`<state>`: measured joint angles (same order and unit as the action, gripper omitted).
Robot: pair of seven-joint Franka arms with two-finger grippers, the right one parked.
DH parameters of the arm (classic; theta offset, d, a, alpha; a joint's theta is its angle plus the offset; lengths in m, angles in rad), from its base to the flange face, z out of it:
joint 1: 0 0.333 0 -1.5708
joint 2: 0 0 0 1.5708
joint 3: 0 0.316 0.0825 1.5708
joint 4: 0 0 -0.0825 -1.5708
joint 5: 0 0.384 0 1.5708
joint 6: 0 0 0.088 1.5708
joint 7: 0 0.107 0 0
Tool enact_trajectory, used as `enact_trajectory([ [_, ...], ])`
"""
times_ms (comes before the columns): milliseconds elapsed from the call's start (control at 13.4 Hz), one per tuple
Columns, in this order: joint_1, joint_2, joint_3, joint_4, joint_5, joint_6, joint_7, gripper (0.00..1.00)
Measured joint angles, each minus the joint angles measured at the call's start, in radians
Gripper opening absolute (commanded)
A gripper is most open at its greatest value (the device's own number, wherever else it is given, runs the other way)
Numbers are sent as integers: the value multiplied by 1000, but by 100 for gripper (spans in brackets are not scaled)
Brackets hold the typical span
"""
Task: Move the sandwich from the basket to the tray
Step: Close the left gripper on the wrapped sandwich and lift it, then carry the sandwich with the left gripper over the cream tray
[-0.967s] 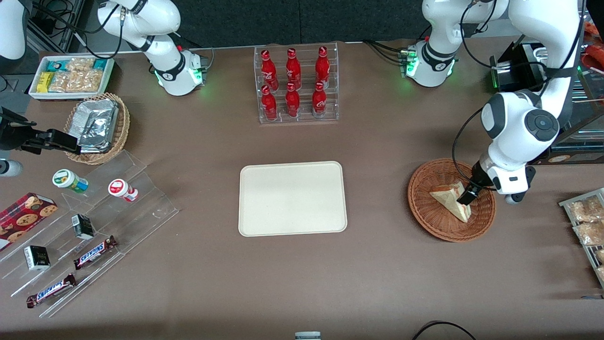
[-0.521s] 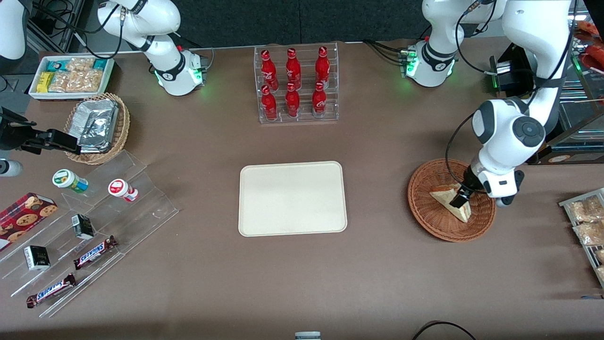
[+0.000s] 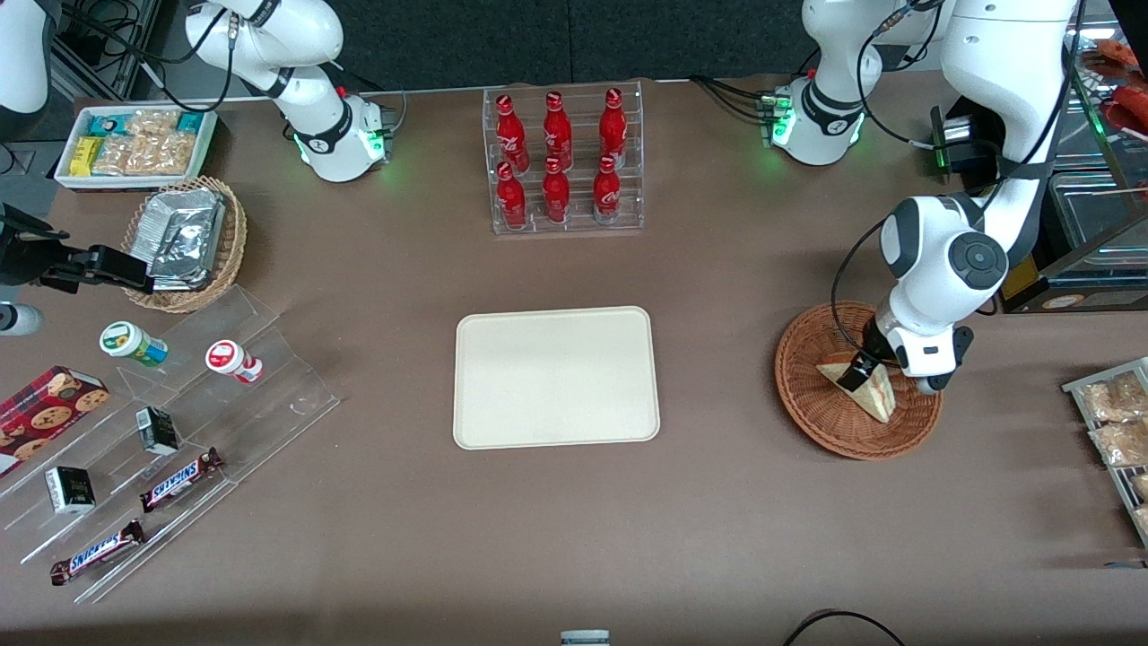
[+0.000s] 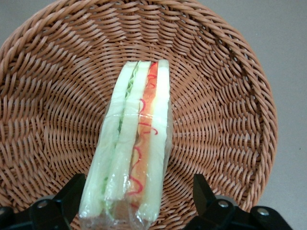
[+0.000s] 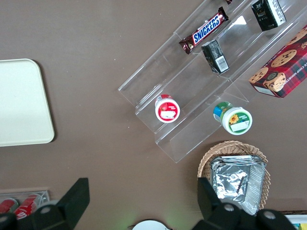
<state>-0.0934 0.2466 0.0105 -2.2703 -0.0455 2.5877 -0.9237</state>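
The sandwich (image 3: 877, 397), a clear-wrapped wedge of pale bread with red-orange and green layers, lies in the reddish-brown wicker basket (image 3: 825, 423) toward the working arm's end of the table. My left gripper (image 3: 856, 374) is above the basket, open, with one black finger on each side of the sandwich (image 4: 136, 143). In the left wrist view the gripper (image 4: 136, 190) straddles the wedge's near end, and one finger (image 4: 200, 189) stands clear of the wrap over the basket's weave (image 4: 225, 110). The cream tray (image 3: 556, 377) lies bare at the table's middle.
A clear rack of red bottles (image 3: 560, 161) stands farther from the front camera than the tray. A tan basket with foil packets (image 3: 184, 238) and clear stepped shelves with snacks (image 3: 179, 422) lie toward the parked arm's end. Snack packets (image 3: 1112, 422) sit beside the reddish basket.
My left gripper has slid along the sandwich toward the tray, from its edge nearest the working arm's end to over its thicker part. The sandwich has not moved.
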Motion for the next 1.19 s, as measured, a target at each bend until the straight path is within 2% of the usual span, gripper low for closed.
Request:
enact_trajectory([
  [149,0,0,2,0,2,2,0,94],
  [223,0,0,3,0,3,2,1,87],
  [298,1,0,3,0,5,2,1,59],
  [372,1,0,3,0,7,2,1,39],
  [446,2,0,4,0,8,2,1,25],
  [967,3,-1,5,9,17,-3,11,23],
  [1041,3,-5,5,22,19,-28,19,24],
  [1190,1,-36,3,89,57,-192,39,24],
])
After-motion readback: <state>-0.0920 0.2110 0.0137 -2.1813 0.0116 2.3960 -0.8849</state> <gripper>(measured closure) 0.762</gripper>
